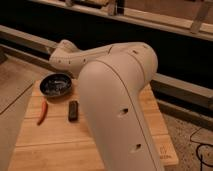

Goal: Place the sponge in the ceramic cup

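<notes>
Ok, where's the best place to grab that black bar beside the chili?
Probably across its two long sides at the middle, coming straight down. The bar lies flat on the table, long and narrow, apart from the chili on its left. The end effector is not in view.

— What is carrying everything?
— A light wooden table (50,147) is standing before me, with my white arm (117,100) covering its middle.
— And what is lying on it?
— A dark bowl (56,85) is sitting at the far left. A red chili pepper (43,112) and a black bar (73,110) are lying nearer, apart from each other. My gripper is hiding out of view.
</notes>
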You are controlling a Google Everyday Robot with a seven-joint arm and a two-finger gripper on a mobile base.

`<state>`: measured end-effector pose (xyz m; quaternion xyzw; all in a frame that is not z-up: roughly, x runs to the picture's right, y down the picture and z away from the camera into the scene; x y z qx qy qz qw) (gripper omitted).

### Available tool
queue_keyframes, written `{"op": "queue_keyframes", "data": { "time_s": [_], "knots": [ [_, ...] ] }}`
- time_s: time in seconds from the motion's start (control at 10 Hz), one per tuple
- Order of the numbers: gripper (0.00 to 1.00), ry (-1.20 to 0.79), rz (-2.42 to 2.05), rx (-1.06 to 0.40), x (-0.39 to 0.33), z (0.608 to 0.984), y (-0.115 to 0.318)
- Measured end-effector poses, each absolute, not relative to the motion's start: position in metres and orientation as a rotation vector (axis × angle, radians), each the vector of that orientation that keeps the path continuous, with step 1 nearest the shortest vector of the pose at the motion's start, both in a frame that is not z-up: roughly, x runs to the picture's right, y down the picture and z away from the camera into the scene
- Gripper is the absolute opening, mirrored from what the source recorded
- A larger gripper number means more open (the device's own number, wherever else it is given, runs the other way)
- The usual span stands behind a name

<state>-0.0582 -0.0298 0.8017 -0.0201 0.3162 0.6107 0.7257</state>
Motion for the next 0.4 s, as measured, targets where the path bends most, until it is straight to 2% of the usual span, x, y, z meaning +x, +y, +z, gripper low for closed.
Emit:
{"op": "queue_keyframes", "data": {
  "time_s": [0.4],
  "knots": [
    [0.00,0.708,1.349,-0.052,-0.0561,0.7981,-0.0207]
  ]
}}
